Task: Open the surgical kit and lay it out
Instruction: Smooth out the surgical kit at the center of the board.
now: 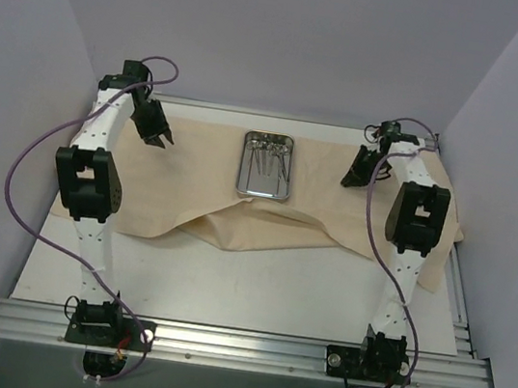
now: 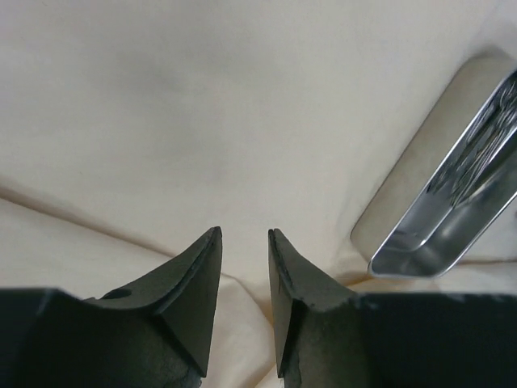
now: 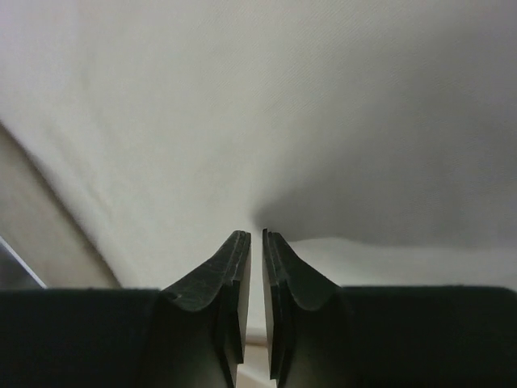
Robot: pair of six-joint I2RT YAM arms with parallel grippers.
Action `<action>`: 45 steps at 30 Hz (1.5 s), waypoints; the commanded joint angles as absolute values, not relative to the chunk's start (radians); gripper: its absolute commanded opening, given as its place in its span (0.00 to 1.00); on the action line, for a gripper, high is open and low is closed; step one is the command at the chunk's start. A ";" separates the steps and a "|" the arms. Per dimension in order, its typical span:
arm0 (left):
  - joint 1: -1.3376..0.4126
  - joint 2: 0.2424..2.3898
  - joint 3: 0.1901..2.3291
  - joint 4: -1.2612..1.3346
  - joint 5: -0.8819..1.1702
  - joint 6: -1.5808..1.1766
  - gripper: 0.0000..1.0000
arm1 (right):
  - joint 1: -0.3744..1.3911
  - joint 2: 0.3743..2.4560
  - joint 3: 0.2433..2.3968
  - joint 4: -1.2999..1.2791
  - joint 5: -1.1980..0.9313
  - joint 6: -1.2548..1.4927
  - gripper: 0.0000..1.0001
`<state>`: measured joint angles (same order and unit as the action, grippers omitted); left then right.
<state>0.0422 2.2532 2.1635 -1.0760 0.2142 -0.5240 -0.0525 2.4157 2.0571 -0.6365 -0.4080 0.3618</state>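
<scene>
The surgical kit's beige cloth wrap [image 1: 205, 162] lies spread across the back of the table, its near edge bunched into a fold in the middle. On it at centre back stands the shiny steel tray [image 1: 261, 194] with thin silver instruments [image 1: 269, 157] heaped inside. My left gripper [image 1: 158, 137] hovers over the cloth left of the tray, open, with nothing between its fingers [image 2: 245, 233]; the tray's corner [image 2: 452, 218] shows at its right. My right gripper [image 1: 351, 180] hangs over the cloth [image 3: 242, 97] right of the tray, open by a narrow gap [image 3: 256, 234] with nothing in it.
White walls close in the table on the left, back and right. An aluminium rail [image 1: 236, 345] carrying both arm bases runs along the near edge. Purple cables [image 1: 25, 159] loop beside each arm. The cloth's right end [image 1: 441, 246] reaches the table's right edge.
</scene>
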 commanded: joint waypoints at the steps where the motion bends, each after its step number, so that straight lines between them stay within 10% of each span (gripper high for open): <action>1: 0.011 2.178 2.051 -1.019 0.190 -0.439 0.38 | 0.078 2.287 1.946 -0.678 -0.471 0.331 0.12; 34: -0.098 2.163 1.790 -0.928 0.341 -0.506 0.20 | 0.388 1.616 1.028 -0.640 -0.385 0.492 0.01; 45: -0.086 1.788 1.545 -0.948 0.186 -0.446 0.29 | 0.400 1.655 1.259 -0.586 -0.423 0.508 0.08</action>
<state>-0.0963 1.8908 1.5955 -0.9543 0.2420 -0.4721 0.3870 1.6016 1.2007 -0.6292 -0.3683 0.4976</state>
